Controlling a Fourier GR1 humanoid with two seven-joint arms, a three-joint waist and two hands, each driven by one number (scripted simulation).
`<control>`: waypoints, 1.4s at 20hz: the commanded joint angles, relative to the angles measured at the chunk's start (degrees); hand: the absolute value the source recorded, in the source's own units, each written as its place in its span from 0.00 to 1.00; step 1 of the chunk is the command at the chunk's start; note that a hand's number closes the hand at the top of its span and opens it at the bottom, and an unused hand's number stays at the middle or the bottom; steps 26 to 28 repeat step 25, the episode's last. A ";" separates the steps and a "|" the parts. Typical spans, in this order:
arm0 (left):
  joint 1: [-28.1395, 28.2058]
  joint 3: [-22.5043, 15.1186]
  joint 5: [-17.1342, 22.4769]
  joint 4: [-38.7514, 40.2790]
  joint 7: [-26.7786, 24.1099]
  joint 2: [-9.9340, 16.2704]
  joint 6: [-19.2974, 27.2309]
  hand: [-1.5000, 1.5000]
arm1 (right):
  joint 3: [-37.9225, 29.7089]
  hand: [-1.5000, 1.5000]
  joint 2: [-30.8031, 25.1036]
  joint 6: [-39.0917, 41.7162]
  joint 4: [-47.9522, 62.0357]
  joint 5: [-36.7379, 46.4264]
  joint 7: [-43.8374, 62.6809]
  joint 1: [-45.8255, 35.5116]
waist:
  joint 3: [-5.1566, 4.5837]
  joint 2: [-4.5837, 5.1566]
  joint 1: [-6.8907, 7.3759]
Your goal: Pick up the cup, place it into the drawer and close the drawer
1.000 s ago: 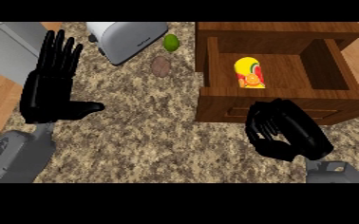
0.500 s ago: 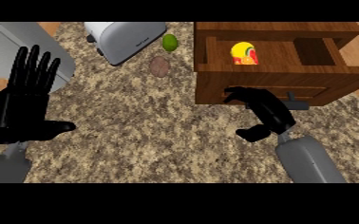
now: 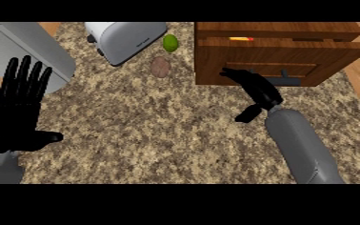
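The cup [image 3: 240,38] is seen only as a thin yellow sliver with a red-orange end, showing through the narrow gap at the top of the drawer [image 3: 271,57]; the rest of it is hidden by the wood, so its shape cannot be told. It is located inside the drawer, towards the left of the gap. The drawer is built of brown wood with a visible grain; it is nearly pushed in, and a dark handle [image 3: 285,74] is fitted across its front panel.

The right hand [image 3: 255,88] is placed against the drawer's front, just left of the handle; its fingers [image 3: 235,72] are extended and touch the panel, and nothing is held in them; the thumb is directed down and away from the wood. The left hand [image 3: 21,109] is shown at the left edge, resting with the fingers straight and spread upward, holding nothing.

The table [image 3: 162,124] is surfaced in speckled brown and beige stone. A grey toaster [image 3: 126,38] is set near the top, a green lime [image 3: 171,43] just to its right, and a brownish potato [image 3: 160,67] below the lime, apart from it. A large grey rounded body [image 3: 35,47] is seen at the upper left; what it is cannot be told.
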 commanded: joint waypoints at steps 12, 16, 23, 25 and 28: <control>-2.26 2.13 -0.95 4.45 -0.19 -1.75 -5.54 0.00 | -9.13 0.00 -5.70 0.67 31.68 -1.33 -9.51 -20.46 | 0.30 1.68 2.86; -3.57 1.33 -3.01 5.22 -0.48 -1.91 -5.08 0.00 | -10.13 0.00 -8.65 2.37 33.74 -1.83 -11.72 -22.74 | 0.33 2.14 3.38; -3.95 1.28 -3.49 5.27 -0.73 -2.76 -5.08 0.00 | -11.22 0.00 -10.96 5.49 35.70 -2.85 -11.85 -26.32 | 0.32 2.26 3.90; -3.92 0.93 -3.90 5.06 -0.41 -2.66 -5.17 0.00 | -10.69 0.00 -9.47 2.89 36.16 -2.19 -11.80 -25.37 | 0.34 2.26 4.11; -3.92 0.93 -3.90 5.06 -0.41 -2.66 -5.17 0.00 | -10.69 0.00 -9.47 2.89 36.16 -2.19 -11.80 -25.37 | 0.34 2.26 4.11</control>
